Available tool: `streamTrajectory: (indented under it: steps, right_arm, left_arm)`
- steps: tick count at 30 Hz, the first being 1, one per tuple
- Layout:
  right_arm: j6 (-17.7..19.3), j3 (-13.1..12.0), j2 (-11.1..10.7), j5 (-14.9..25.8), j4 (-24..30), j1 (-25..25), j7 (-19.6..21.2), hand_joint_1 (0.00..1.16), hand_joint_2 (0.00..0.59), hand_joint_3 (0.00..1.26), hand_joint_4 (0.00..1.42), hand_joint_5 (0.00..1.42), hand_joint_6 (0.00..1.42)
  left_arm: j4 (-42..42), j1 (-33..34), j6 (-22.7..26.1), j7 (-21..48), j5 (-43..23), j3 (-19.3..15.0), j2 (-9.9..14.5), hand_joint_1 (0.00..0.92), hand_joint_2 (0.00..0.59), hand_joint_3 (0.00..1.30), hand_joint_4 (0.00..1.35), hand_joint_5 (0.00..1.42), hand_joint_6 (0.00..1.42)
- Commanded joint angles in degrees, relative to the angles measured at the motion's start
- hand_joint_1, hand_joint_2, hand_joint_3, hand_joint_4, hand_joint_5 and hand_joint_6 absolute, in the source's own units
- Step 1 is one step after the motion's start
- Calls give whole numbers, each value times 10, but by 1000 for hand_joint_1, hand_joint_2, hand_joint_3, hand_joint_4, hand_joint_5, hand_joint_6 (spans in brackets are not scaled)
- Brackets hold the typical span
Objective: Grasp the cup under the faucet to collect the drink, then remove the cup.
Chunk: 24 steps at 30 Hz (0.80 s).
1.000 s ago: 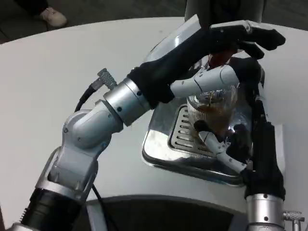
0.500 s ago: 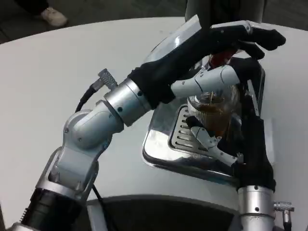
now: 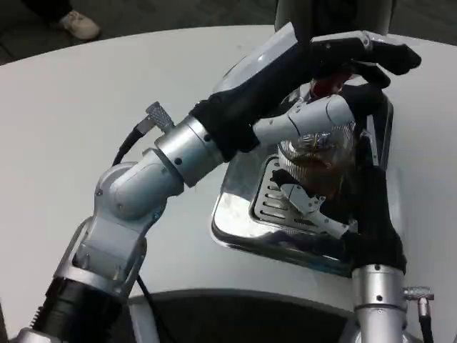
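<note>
clear ribbed cup (image 3: 319, 158), partly full of brown drink, upright over the slotted grate of the shiny metal drip tray (image 3: 243, 214) toward the tabletop's (image 3: 86, 107) far right edge. sits just below the faucet (image 3: 325, 86), red part showing, mostly hidden.

A clear ribbed cup (image 3: 316, 161) filled with amber-brown drink is seen above a shiny silver tray (image 3: 243, 232) whose grille is patterned with dark slots. White and black are shown on the left hand (image 3: 335, 78) and the right hand (image 3: 335, 204), silver on both forearms, and the table (image 3: 78, 114) is plain white.
</note>
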<state>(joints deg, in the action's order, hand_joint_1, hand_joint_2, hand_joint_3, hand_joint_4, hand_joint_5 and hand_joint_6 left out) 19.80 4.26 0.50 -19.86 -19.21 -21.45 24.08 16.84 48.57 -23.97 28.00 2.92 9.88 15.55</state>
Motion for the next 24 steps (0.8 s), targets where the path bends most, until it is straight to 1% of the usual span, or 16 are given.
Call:
streamTrajectory:
  steps: [1,5,12,16,18,20,24]
  right_arm:
    - [0,-1,-9,-1,-8,-11,-4,857,169,0,0,0,39]
    - [-4,0,-14,-4,-10,-17,-1,857,169,0,0,0,20]
    - [-6,0,-12,-12,-21,-27,13,857,169,0,0,0,22]
    - [-7,-1,-10,-18,-22,-28,24,857,169,3,51,32,53]
    - [-7,0,-9,-20,-22,-28,28,857,169,32,103,83,90]
    - [-8,0,-7,-23,-21,-26,37,866,172,48,123,103,112]
    - [-8,0,-3,-27,-22,-23,48,886,168,137,272,277,261]
  left_arm:
    - [24,-10,5,8,17,10,4,0,113,373,304,354,212]
    - [32,-5,2,6,18,9,4,0,113,373,304,354,212]
    - [38,-2,-1,6,17,10,4,0,118,374,306,354,212]
    - [39,-2,-1,5,17,10,5,0,119,374,308,354,212]
    - [39,-3,-1,5,17,10,5,0,121,374,311,354,212]
    - [39,-3,-1,5,17,10,4,0,122,374,313,354,212]
    - [39,-2,-1,6,16,9,5,0,124,374,316,354,212]
